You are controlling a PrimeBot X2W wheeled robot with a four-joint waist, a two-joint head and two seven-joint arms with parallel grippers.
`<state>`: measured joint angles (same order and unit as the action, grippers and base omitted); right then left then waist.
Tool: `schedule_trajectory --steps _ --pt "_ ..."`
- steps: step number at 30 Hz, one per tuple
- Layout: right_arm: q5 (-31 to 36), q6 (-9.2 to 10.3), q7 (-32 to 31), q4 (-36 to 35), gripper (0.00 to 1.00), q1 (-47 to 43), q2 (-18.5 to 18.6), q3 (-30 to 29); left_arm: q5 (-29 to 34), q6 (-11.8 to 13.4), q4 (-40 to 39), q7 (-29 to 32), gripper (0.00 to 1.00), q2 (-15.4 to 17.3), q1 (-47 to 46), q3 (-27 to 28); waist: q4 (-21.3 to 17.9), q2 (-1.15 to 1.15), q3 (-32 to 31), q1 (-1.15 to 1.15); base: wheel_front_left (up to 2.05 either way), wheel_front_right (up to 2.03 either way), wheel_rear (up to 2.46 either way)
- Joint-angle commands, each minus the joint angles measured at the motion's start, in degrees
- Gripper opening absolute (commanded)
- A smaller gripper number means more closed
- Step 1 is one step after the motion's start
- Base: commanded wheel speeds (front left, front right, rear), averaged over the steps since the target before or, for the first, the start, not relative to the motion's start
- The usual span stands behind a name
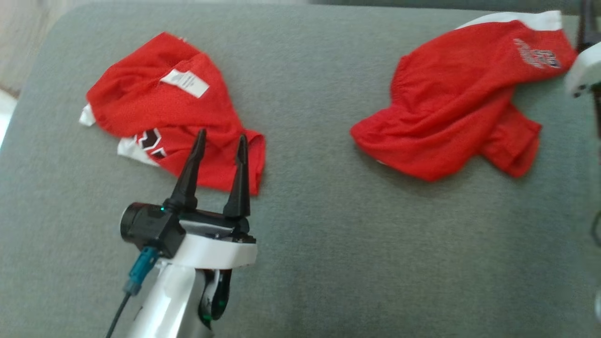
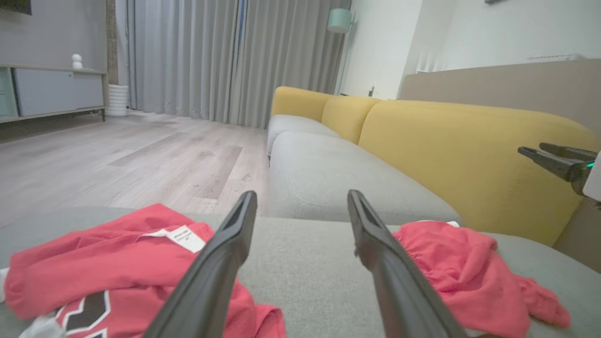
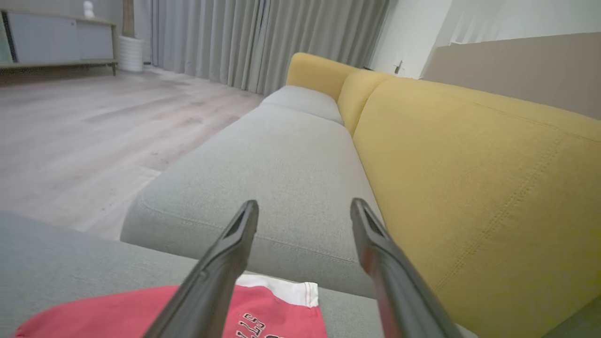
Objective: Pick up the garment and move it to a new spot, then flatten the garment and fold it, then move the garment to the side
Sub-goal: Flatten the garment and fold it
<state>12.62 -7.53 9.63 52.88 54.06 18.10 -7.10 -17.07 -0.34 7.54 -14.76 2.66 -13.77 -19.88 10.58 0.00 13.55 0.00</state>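
The garment (image 1: pixel 450 94) is a crumpled red mesh piece with a white band and small black lettering, lying at the right of the grey cushion (image 1: pixel 310 234). My right gripper (image 3: pixel 305 206) hovers over its white-edged corner (image 3: pixel 286 310), open and holding nothing; its pale body (image 1: pixel 582 70) shows at the head view's right edge. My left gripper (image 1: pixel 222 134) is open above the near edge of a second red garment (image 1: pixel 159 108), which bears a white label and black, white-outlined marks. In the left wrist view both pieces flank the open left gripper (image 2: pixel 301 195): the second garment (image 2: pixel 94 267) and the garment (image 2: pixel 450 263).
A bare stretch of grey cushion separates the two red pieces. Beyond it runs a sofa with a grey seat (image 3: pixel 263 159) and yellow backrests (image 3: pixel 469 164). Wooden floor (image 2: pixel 117 159), curtains and a low cabinet (image 2: pixel 51 89) lie to the left.
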Motion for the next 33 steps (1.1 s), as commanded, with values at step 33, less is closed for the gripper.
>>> schedule_trajectory --steps 33 --pt "-23.10 0.04 5.36 -41.15 1.00 -41.88 -15.21 9.46 7.00 -5.00 3.79 -0.24 1.00 0.49 -3.62 2.82 -13.19 0.00 -3.58 0.00 0.00 0.00 0.00"
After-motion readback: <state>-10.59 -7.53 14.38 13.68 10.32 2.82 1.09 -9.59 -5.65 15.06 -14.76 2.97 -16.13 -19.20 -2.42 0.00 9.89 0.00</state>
